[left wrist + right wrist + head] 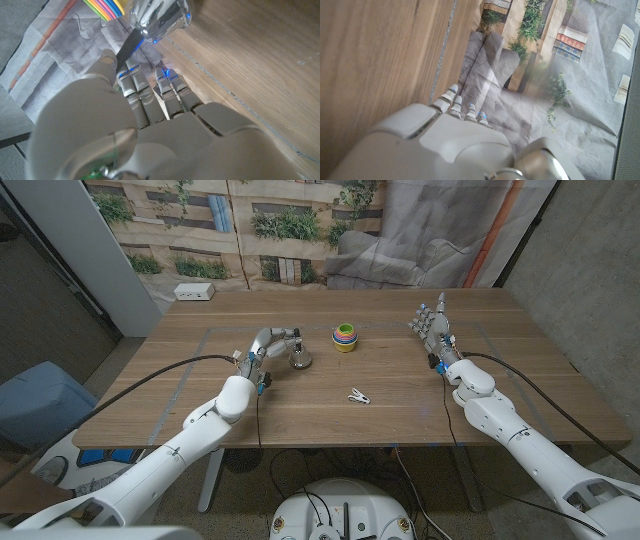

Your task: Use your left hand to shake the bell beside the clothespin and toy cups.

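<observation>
The silver bell (300, 361) is just left of the stacked rainbow toy cups (344, 338), low over the table. My left hand (272, 343) grips its black handle (131, 44) between thumb and fingers, and the bell's shiny body (160, 17) sticks out beyond the fingertips, tilted. Whether its rim touches the wood I cannot tell. The cups (105, 7) lie close behind the bell. A white clothespin (359, 395) lies on the table, nearer to me than the cups. My right hand (432, 326) stands upright at the right side with fingers apart, holding nothing.
A white box (195, 292) sits at the table's far left corner. Thin tape lines (185, 375) mark a rectangle on the wood. A printed backdrop hangs behind the table, and a blue bin (40, 395) stands on the floor to the left.
</observation>
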